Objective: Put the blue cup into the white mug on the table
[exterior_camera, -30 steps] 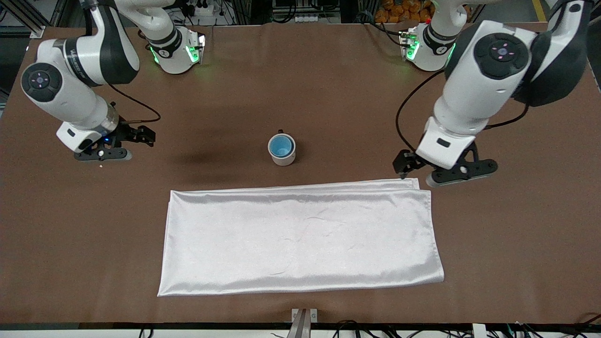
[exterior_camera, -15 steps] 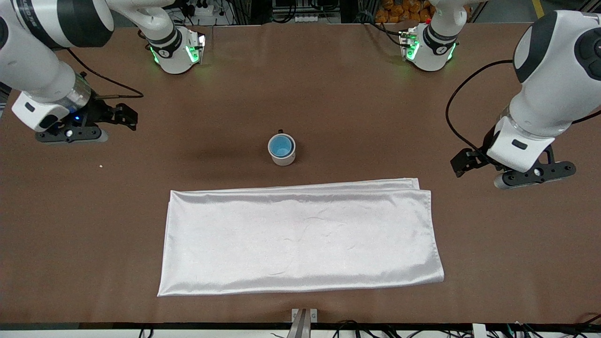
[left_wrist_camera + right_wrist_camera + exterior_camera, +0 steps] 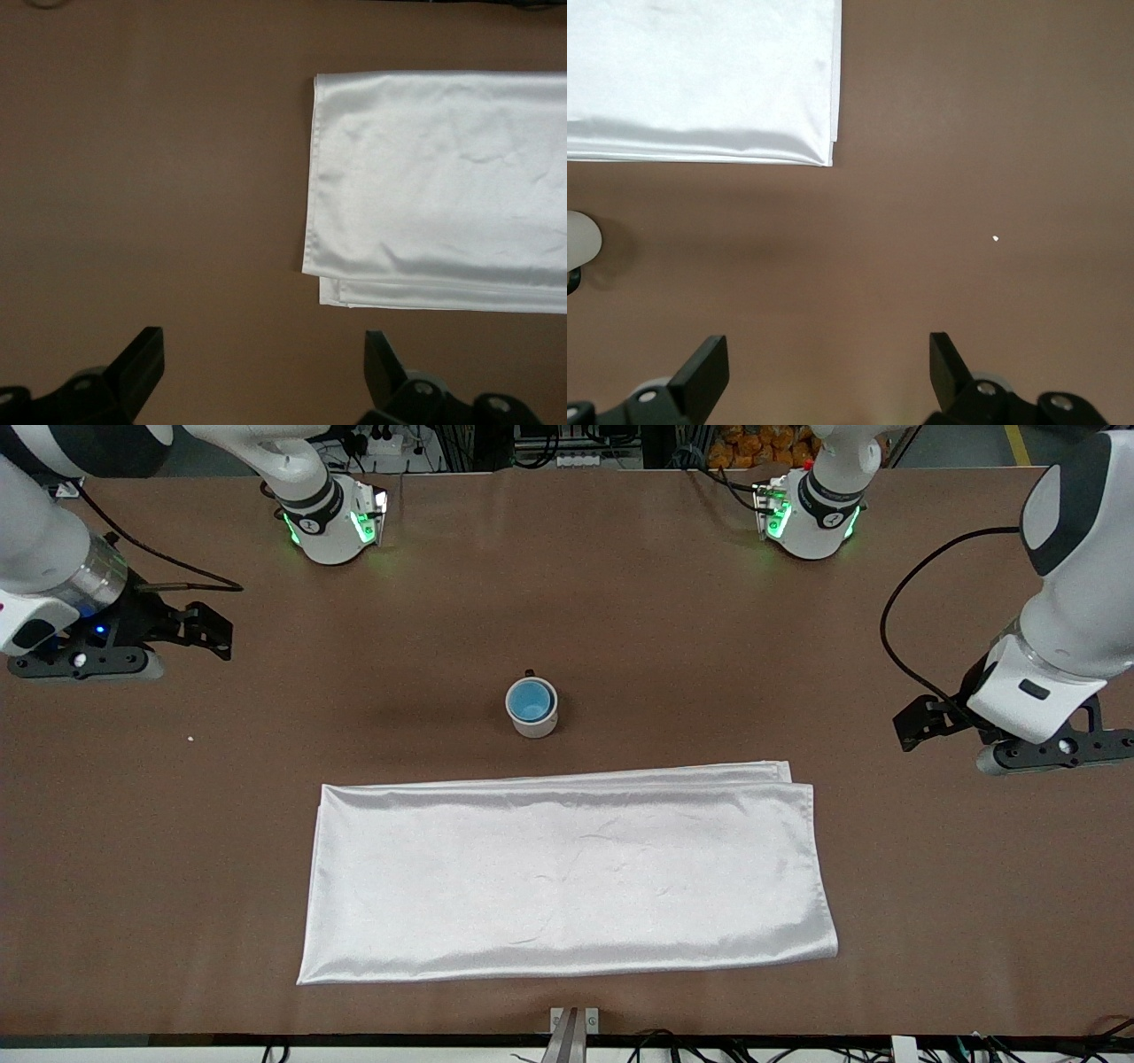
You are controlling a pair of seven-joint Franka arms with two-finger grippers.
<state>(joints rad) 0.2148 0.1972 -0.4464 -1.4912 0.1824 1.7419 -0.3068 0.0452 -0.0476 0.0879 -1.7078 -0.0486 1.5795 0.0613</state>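
Both grippers, left (image 3: pixel 1001 740) and right (image 3: pixel 133 642), spread empty over brown table (image 3: pixel 620 602); small bright-blue cup (image 3: pixel 531 699) sits nested in white cylindrical mug (image 3: pixel 533 724), so no regrasp needed

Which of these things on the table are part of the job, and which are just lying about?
Part of the job:
- blue cup, sitting inside the white mug
- table
- left tool and right tool, both open and empty over bare table

Just lying about:
- white cloth
- small white speck
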